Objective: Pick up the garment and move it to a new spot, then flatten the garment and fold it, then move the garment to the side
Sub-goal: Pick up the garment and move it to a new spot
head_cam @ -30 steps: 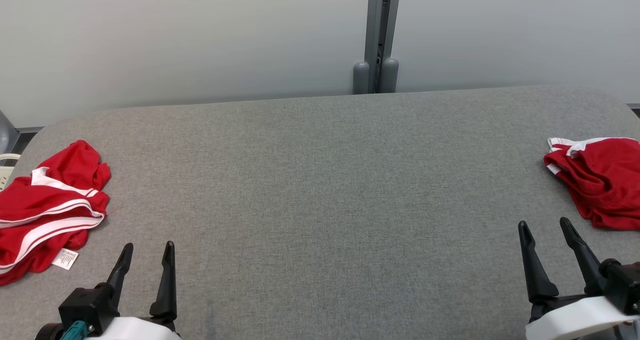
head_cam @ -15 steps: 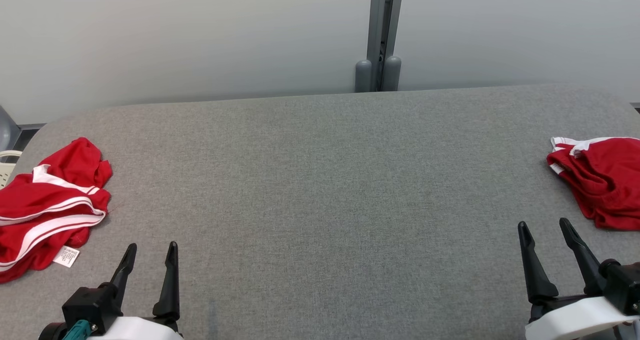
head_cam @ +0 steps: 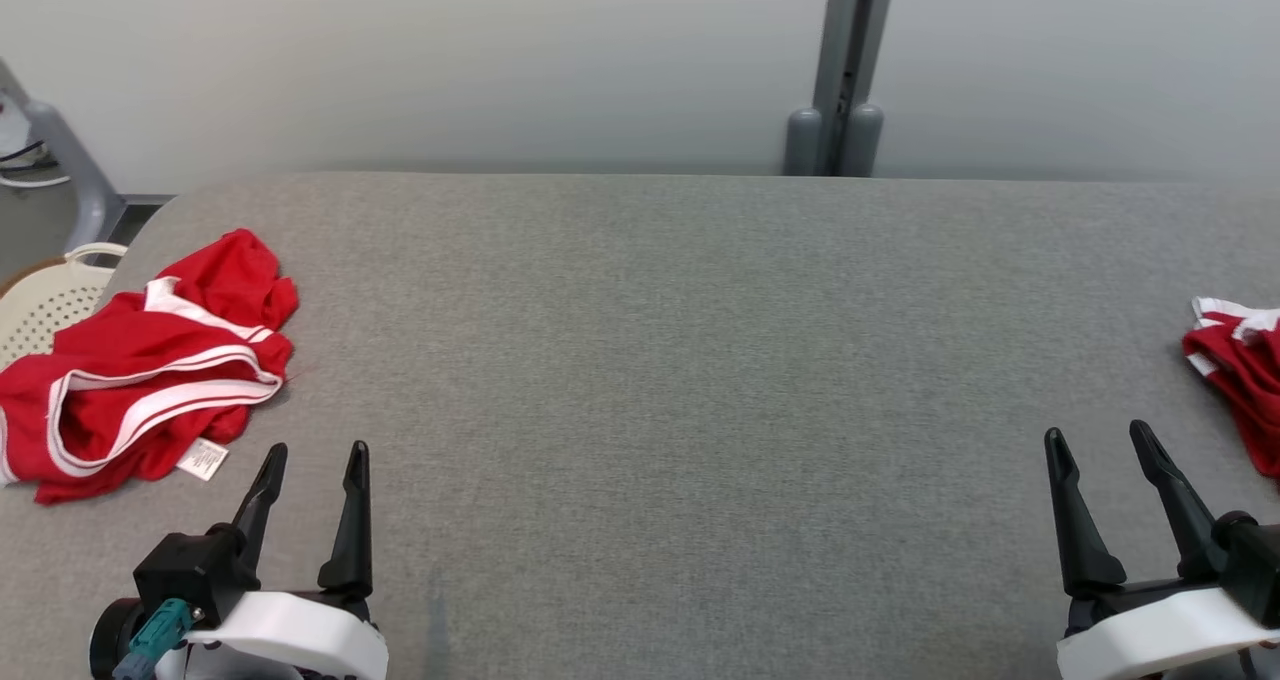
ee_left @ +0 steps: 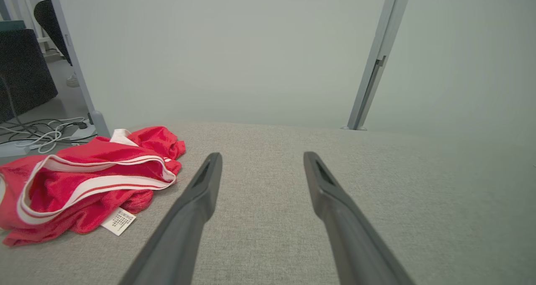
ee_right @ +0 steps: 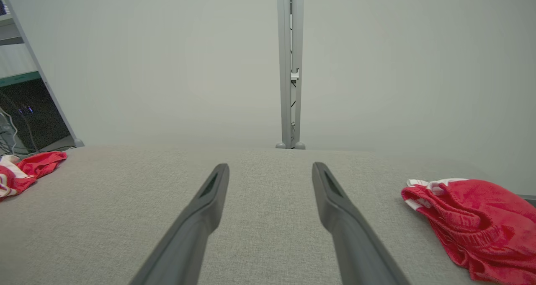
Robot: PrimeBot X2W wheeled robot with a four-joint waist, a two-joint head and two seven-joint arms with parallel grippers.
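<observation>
Garment (head_cam: 150, 370) crumpled near basket (head_cam: 40, 300) (contents unseen), left pincer (head_cam: 317, 449) and right pincer (head_cam: 1096, 431) parted, empty

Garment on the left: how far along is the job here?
Done: perhaps another piece: a compact red bundle lies at the table's right edge. In hand: nothing; the left gripper and right gripper are open and empty above the near edge. Left: everything for the crumpled red garment, not yet picked up, flattened, folded or moved aside.
</observation>
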